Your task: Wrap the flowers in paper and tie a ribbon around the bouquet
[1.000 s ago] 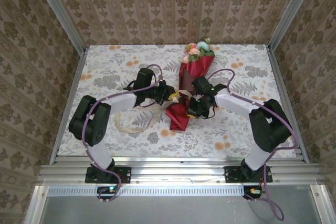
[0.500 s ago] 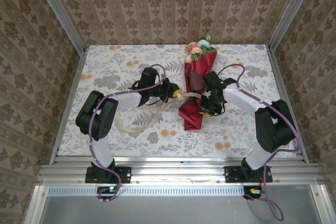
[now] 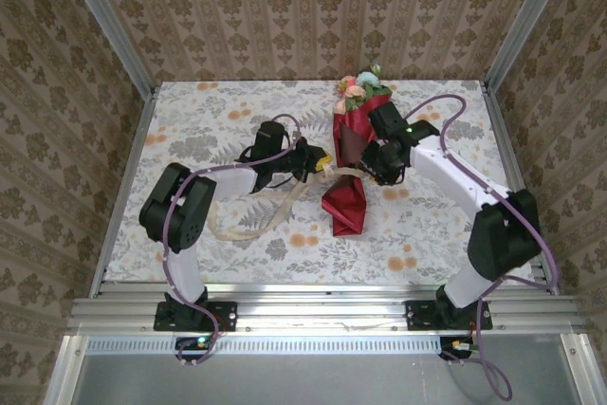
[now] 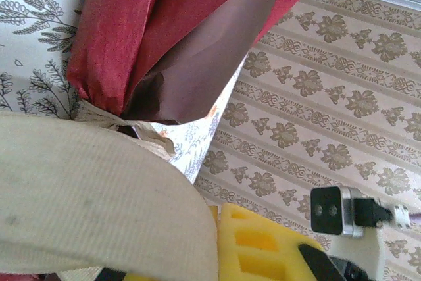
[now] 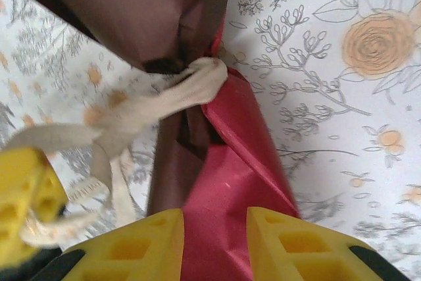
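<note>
Left gripper (image 3: 320, 160) just left of the bouquet (image 3: 353, 135), level with its pinched waist, clamped tight on the ribbon (image 5: 168, 100). Right gripper (image 5: 216, 218) just right of that same waist, reaching over the bouquet's near half, with yellow fingers (image 5: 293, 248) parted and red paper in the gap between them; impossible to tell whether touching it. Beneath the bouquet, a table (image 3: 190, 120) covered in a pale cloth printed with grey leaves and orange blossoms. Bouquet lying flat on that cloth, bloom end toward the far edge, narrower end pointing back at the arm bases. Around the bouquet, the paper (image 5: 227, 176): bright red on the outside, with a dark maroon inner face folded open above the waist. Cream ribbon cinched round the bouquet's waist and gathered there in a knot-like bunch. From the bunch, one strand drawn leftward to the left gripper. Loose remainder lying on the cloth to the left of the bouquet, curving toward the near side. At the bouquet's far end, the flowers (image 3: 358, 87): small pink and pale blue blooms with green leaves, poking out of the red cone.
</note>
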You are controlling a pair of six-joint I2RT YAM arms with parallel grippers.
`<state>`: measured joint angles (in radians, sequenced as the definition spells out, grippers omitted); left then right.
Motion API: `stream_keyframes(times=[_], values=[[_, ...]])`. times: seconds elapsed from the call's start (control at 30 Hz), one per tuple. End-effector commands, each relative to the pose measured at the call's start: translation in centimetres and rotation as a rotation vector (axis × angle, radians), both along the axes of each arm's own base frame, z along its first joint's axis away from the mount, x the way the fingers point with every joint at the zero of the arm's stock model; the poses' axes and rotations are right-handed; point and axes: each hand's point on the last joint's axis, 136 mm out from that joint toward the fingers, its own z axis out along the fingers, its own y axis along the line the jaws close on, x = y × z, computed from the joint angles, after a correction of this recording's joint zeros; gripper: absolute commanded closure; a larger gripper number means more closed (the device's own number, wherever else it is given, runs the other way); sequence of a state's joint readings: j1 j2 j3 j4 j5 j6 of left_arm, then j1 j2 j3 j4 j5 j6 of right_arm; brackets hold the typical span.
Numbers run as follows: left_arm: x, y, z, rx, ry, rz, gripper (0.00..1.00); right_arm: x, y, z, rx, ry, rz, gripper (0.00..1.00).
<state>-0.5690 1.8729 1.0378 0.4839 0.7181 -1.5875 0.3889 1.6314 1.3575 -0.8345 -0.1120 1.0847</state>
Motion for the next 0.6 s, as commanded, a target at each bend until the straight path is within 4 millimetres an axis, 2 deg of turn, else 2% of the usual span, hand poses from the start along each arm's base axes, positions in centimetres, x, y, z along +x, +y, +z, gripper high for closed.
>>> stream_keyframes(times=[0.0,0.2,0.33,0.57], values=[[0.2,-0.6,2.4,-0.049,-0.046,0.002,1.00,2.0,0.9,-1.2,0.075,0.077,-0.222,0.68],[-0.2,-0.9,3.1,-0.070,-0.047,0.008,1.00,3.1,3.3,-2.7,0.185,0.176,-0.375,0.66],[-0.5,-0.9,3.4,-0.079,-0.047,0.011,1.00,2.9,4.2,-4.2,0.223,0.229,-0.446,0.64],[-1.2,-1.4,3.7,-0.104,-0.040,0.019,1.00,4.0,5.1,-4.7,0.261,0.230,-0.489,0.62]])
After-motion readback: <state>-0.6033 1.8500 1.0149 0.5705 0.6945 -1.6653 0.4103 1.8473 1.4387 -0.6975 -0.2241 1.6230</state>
